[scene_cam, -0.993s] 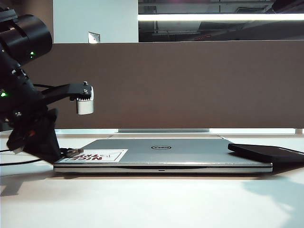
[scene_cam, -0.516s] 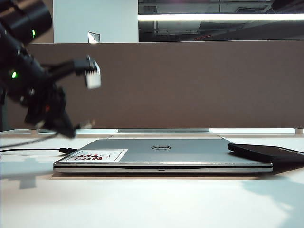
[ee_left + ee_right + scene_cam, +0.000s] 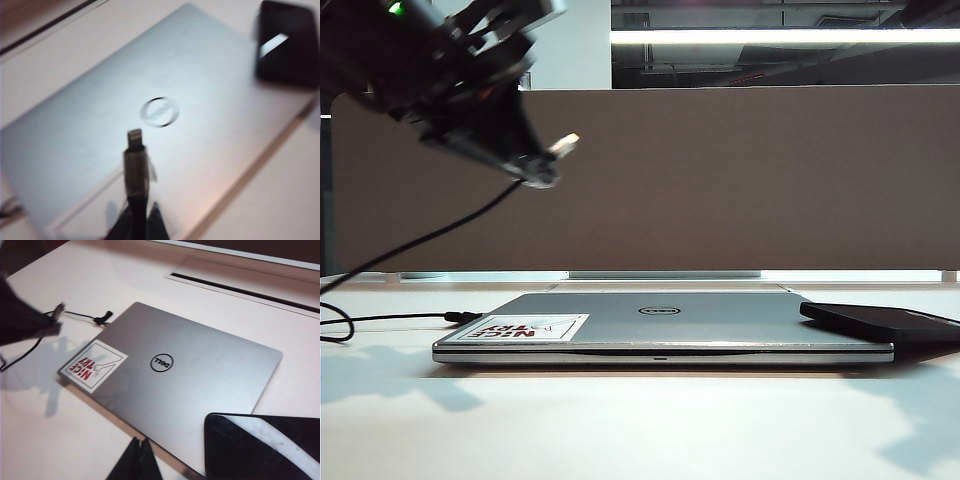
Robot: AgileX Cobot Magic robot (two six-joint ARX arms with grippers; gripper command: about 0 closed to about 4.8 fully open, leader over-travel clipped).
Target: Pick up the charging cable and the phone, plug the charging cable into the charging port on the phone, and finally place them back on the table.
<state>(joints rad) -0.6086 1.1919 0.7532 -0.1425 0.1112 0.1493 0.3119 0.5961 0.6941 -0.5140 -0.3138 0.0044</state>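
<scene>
L gripper (image 3: 535, 165) up high at left w/ charging cable (image 3: 420, 243) pinched, plug fwd.
R gripper (image 3: 137, 452) pressed shut, holding nothing, over laptop (image 3: 660, 325) near phone (image 3: 880, 322); phone rests on laptop's right corner, on table (image 3: 640, 430). Cord trails down left.

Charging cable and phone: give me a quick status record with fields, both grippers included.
left gripper: raised above the table's left side, shut on the charging cable
charging cable: plug end sticks out past the fingertips, cord trails down to the table
right gripper: shut, holding nothing, above the laptop's near edge
phone: lying partly on the laptop's corner, not held
laptop: closed, flat on the table
plugged in: not yet
</scene>
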